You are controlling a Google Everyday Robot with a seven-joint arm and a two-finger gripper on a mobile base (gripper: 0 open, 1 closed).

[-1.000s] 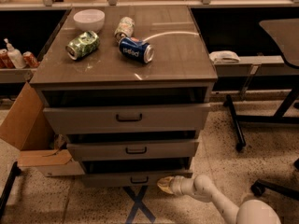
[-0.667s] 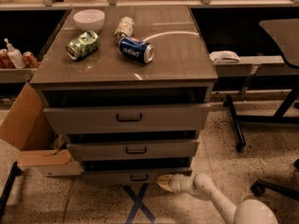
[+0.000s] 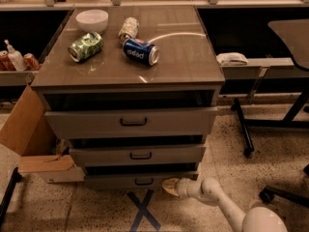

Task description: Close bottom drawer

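**Gripper at the bottom drawer's front, the push about finished**

The bottom drawer sits lowest in the cabinet, at about 6 o'clock in the view, just above the blue tape cross on the floor. A dark gap shows above its front, but I judge it about fully home.

The gripper is low down, at about 4 o'clock from the drawer's small black handle. It points toward the right part of the front. Whether it is touching the front or just beside it I cannot tell, but the tool is shut. It holds nothing that I can see.

The step in hand looks like the closing push itself. The next move calls for backing away from the drawer, to the right. The contact is right of centre, so the drawer may skew on its runners.

The middle drawer and top drawer also show dark gaps above their fronts. The inside of all three drawers is in shadow, so their contents cannot be told.

On the cabinet top, at 11 o'clock, stands a white bowl that looks empty. Near it lie a green can, a blue can and a pale can, all on their sides. At 9 o'clock from the cabinet an open cardboard box leans against it, its inside hidden.
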